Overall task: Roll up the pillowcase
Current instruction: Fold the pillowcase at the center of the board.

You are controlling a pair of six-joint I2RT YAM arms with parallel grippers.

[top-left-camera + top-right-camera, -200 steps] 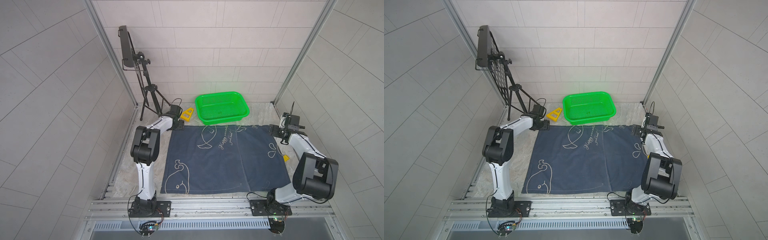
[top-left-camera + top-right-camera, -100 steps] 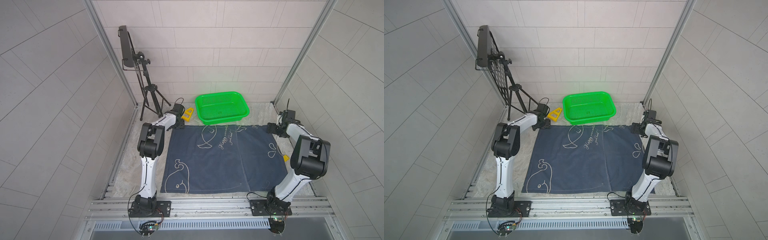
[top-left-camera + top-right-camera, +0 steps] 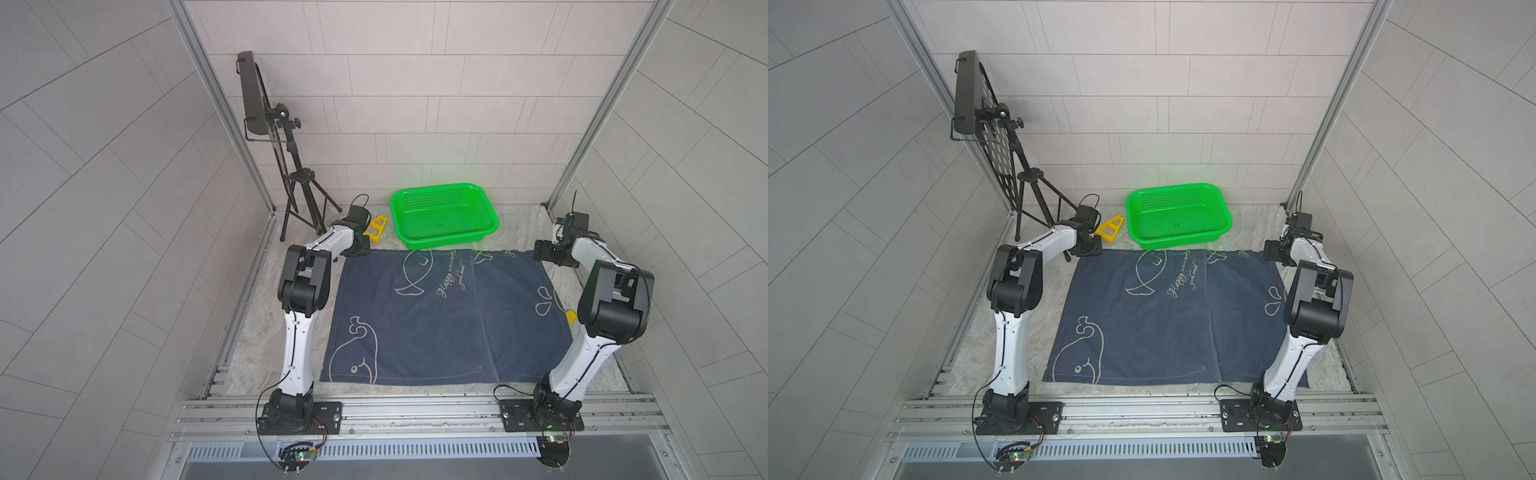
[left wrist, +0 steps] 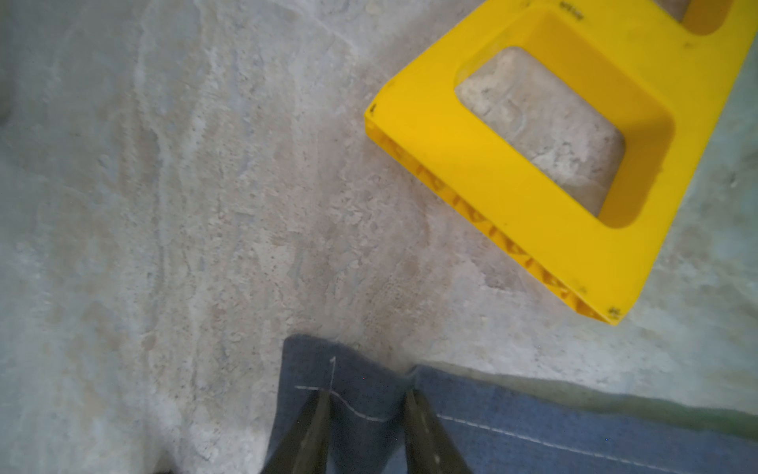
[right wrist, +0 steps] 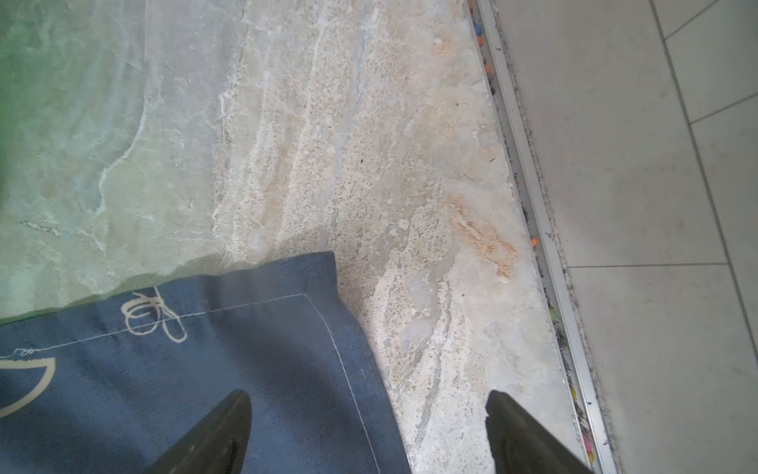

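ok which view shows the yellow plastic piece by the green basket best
The left wrist view: the yellow plastic piece fills much of the picture, so its rounded cutouts and ribbed side edge are clear. In both top views it is a small shape beside the green basket. The right wrist view does not show it.

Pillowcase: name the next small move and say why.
Probably close the right hand on its far corner of the pillowcase: its jaws stand open astride the edge, while the left hand seems to pinch its bunched corner.
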